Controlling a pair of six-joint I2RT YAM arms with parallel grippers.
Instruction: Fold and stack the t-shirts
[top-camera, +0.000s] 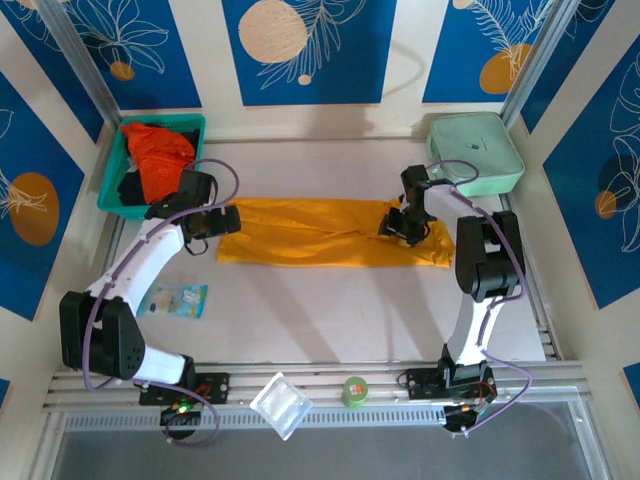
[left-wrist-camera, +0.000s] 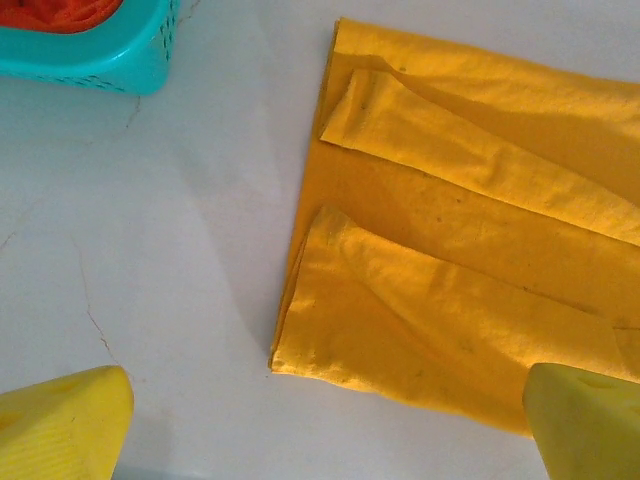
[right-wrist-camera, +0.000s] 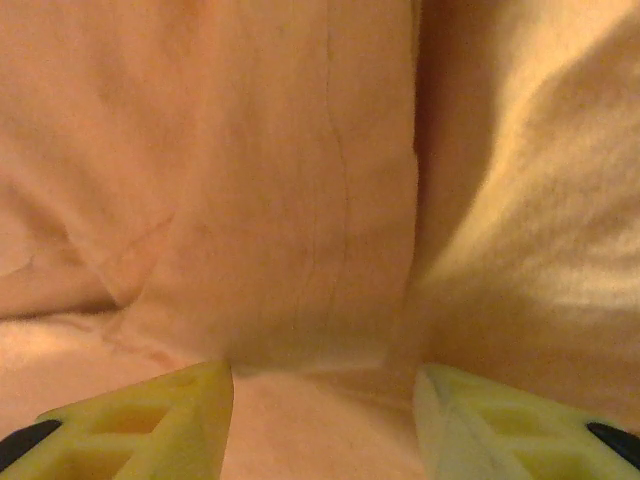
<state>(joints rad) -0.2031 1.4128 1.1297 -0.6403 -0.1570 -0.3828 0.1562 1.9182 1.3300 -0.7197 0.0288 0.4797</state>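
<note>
Closest to the lens, a clear square plastic container (top-camera: 280, 405) and a small green roll (top-camera: 354, 391) are sitting on the rail at the worktop's (top-camera: 330, 320) near edge. At far left, the bright red-orange cloth t-shirt (top-camera: 160, 155) is lying bunched in the teal plastic basket (top-camera: 112, 190), not yet folded. Next, the left hand (top-camera: 218, 217) is hovering at the left end of the golden mustard-yellow cloth t-shirt (top-camera: 310, 232), spread fully wide and holding nothing, with one fingertip (left-wrist-camera: 585, 420) hanging over the cloth's corner. That shirt is lying across the worktop's middle as a long narrow band. The lengthwise folds look done, and a crosswise fold is probably coming next, calling for fresh grips on one end. The right hand (right-wrist-camera: 325, 400) is sitting low on the band's right end, about half open, with cloth lying loose between its fingers rather than pinched.
</note>
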